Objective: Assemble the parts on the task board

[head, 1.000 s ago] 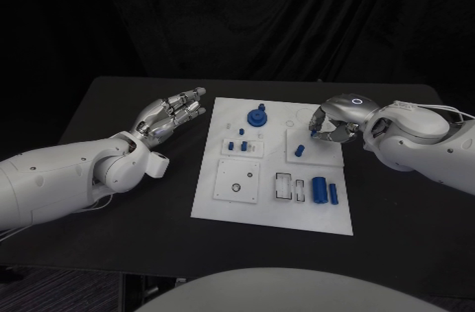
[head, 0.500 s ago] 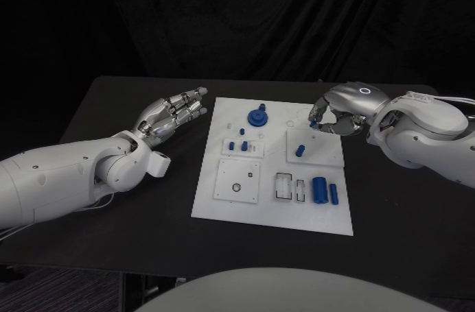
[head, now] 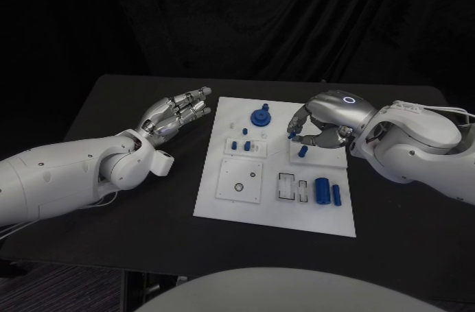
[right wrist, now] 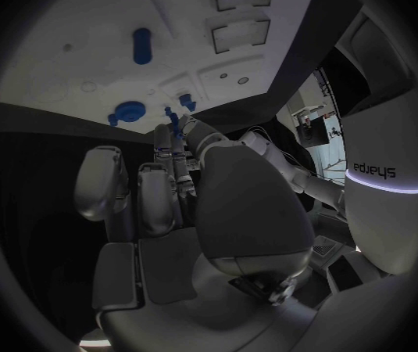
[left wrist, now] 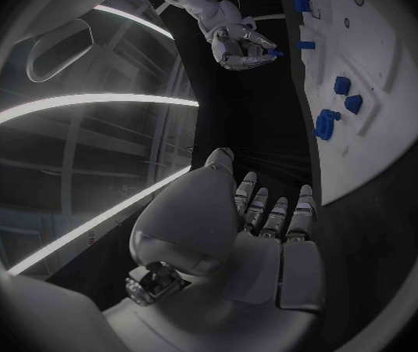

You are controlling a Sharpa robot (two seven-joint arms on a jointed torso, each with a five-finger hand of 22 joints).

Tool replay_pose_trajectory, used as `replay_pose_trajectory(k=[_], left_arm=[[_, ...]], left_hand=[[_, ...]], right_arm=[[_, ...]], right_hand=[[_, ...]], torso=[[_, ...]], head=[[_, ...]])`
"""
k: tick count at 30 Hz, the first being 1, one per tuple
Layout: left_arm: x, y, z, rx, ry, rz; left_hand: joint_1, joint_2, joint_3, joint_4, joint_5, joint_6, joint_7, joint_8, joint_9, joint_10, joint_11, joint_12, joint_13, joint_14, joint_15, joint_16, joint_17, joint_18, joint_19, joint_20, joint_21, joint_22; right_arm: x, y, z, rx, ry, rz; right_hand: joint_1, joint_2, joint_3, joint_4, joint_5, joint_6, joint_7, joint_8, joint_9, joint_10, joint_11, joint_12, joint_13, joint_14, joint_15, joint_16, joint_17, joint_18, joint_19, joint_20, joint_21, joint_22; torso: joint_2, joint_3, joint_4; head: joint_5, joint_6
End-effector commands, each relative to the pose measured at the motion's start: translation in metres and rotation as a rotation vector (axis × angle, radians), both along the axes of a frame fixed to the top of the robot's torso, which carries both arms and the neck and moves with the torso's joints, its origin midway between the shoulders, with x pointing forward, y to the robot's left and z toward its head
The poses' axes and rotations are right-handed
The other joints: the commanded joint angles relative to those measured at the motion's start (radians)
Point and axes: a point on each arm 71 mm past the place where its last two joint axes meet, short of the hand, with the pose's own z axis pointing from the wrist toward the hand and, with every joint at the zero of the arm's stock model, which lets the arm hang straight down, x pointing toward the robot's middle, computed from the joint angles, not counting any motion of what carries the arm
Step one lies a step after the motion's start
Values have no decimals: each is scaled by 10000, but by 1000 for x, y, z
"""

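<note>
Right hand: The right hand [head: 318,125] hangs over the task board [head: 228,209] near its far right corner, fingers curled, pinching a small blue peg [head: 293,136] at the fingertips; the peg also shows in the left wrist view [left wrist: 275,53] and the right wrist view [right wrist: 170,118].

Left hand: The left hand [head: 176,114] hovers off the board's left edge above the black table [head: 119,106], palm turned inward, fingers straight, holding nothing.

Board: A blue knobbed disc [head: 260,116] stands near the far edge. Two short blue pieces [head: 239,146] sit in a small inset toward the left. Another blue peg [head: 303,149] stands just beside the right hand's fingertips. A large blue cylinder [head: 320,188] and a slimmer blue bar [head: 336,195] lie near the right edge, beside two empty slots [head: 292,186].

Step in hand: By appearances, the held peg is being carried leftward from the far right plate of the board; which hole is meant cannot be told.

Doing it well: Hold the peg upright and square over the hole before lowering. Come down slowly, give it a slight wiggle if it binds, and release only once it is seated.

Risk: The neighbouring peg could be knocked over by a curled finger.
</note>
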Motion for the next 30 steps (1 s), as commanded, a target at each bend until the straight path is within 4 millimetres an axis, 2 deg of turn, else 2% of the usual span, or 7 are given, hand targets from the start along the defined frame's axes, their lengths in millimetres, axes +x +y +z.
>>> replay_pose_trajectory(k=[1, 7, 14, 21, 26, 30], left_arm=[[-2, -2, 5, -522, -641, -152], [-3, -5, 6, -590, -679, -212], [-5, -10, 6, -665, -658, -341], [-4, -12, 6, -668, -643, -371], [-4, -12, 6, -662, -634, -376], [-4, -14, 6, -667, -615, -412]], left_hand=[[91, 10, 4, -67, 52, -3, 47, 25, 11, -22, 61, 61, 10, -10, 57, 69, 9, 75, -6, 48, 57, 9], [128, 26, 22, -76, 78, 61, 67, 35, 19, 14, 80, 88, 16, 48, 85, 87, 23, 83, 21, 79, 68, 21], [152, 24, 28, -83, 88, 88, 75, 41, 22, 37, 86, 103, 20, 73, 90, 95, 29, 90, 44, 93, 77, 35], [157, 26, 30, -83, 89, 87, 85, 41, 22, 35, 86, 102, 19, 77, 91, 97, 29, 92, 45, 96, 78, 32], [175, 31, 38, -88, 95, 118, 124, 45, 25, 48, 95, 112, 21, 69, 90, 94, 27, 96, 44, 106, 76, 14], [175, 31, 38, -88, 95, 118, 124, 45, 25, 48, 95, 112, 21, 69, 90, 94, 27, 96, 44, 106, 76, 14]], right_arm=[[-7, 13, -3, 119, 195, 260], [-15, 35, -13, 71, 551, 853], [-19, 55, -30, -82, 1004, 1266], [-17, 64, -47, -361, 1425, 1329], [-17, 68, -55, -360, 1551, 1345], [-17, 72, -60, -351, 1613, 1387]], right_hand=[[46, 89, -4, -70, 17, 258, -205, 37, 478, 76, -28, -51, -11, 137, 9, 40, 18, -95, 83, 5, 73, 1615], [52, 92, -5, -77, 19, 237, -187, 25, 486, 84, -19, -71, -19, 137, 14, 30, -2, -91, 80, 8, 55, 1610], [62, 99, -4, -89, 21, 189, -160, -3, 497, 75, 1, -120, -40, 140, 29, 26, -14, -89, 80, 17, 42, 1606], [77, 111, 4, -101, 23, 162, -144, -20, 504, 65, 13, -153, -53, 131, 38, 4, -49, -80, 63, 25, -3, 1594], [97, 118, 11, -120, 24, 135, -127, -38, 511, 53, 23, -186, -66, 131, 48, 5, -48, -81, 65, 32, -2, 1595], [99, 119, 11, -121, 24, 134, -126, -38, 512, 53, 24, -188, -67, 132, 49, 6, -46, -81, 66, 32, -1, 1595]], torso=[[10, 9, 20], [14, -1, 56], [-4, -10, 15], [12, -14, 32], [5, -15, 18], [-3, -10, 4]], head=[[60, 0], [93, 0], [175, 0], [240, 0], [292, 0], [247, 0]])
